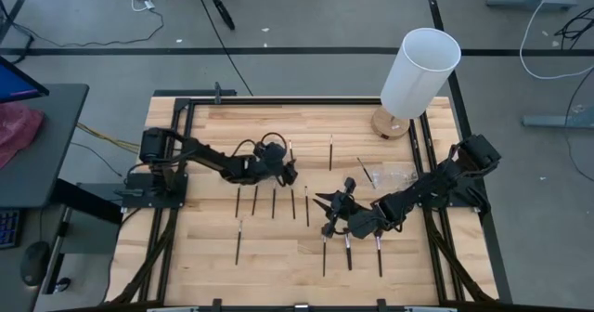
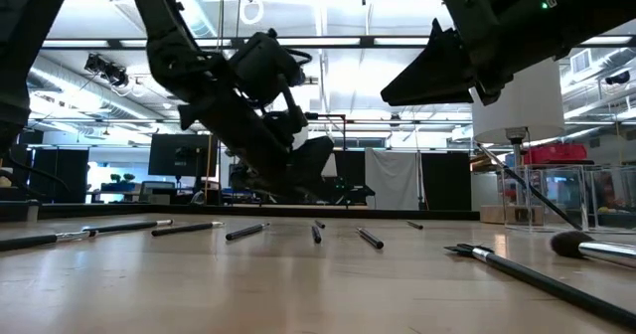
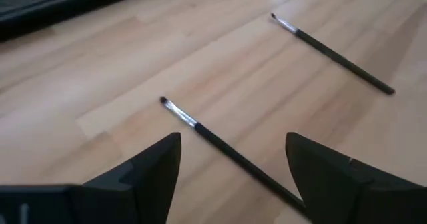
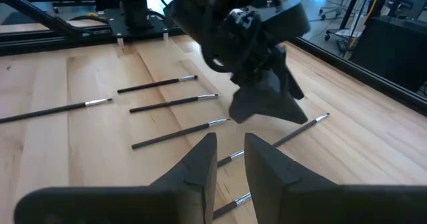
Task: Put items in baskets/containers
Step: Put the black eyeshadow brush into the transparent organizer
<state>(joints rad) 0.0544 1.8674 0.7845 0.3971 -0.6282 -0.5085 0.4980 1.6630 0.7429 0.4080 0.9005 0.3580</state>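
Several thin dark brushes lie flat on the wooden table (image 1: 278, 247): a row (image 1: 274, 201) near the middle, others (image 1: 348, 253) toward the near edge, one (image 1: 331, 152) farther back. My left gripper (image 1: 286, 170) (image 3: 233, 164) hovers open, a finger on either side of one brush (image 3: 213, 137) without touching it. My right gripper (image 1: 332, 203) (image 4: 230, 151) is raised above the near brushes, its fingers a narrow gap apart and holding nothing. The clear holder (image 1: 397, 175) sits on the table's right part.
A tall white cylinder (image 1: 419, 71) on a round wooden base stands at the far right corner, behind the clear holder. A second brush (image 3: 333, 54) lies beyond my left gripper. The two grippers are close together near the table's middle. Black frame rails run along the table's sides.
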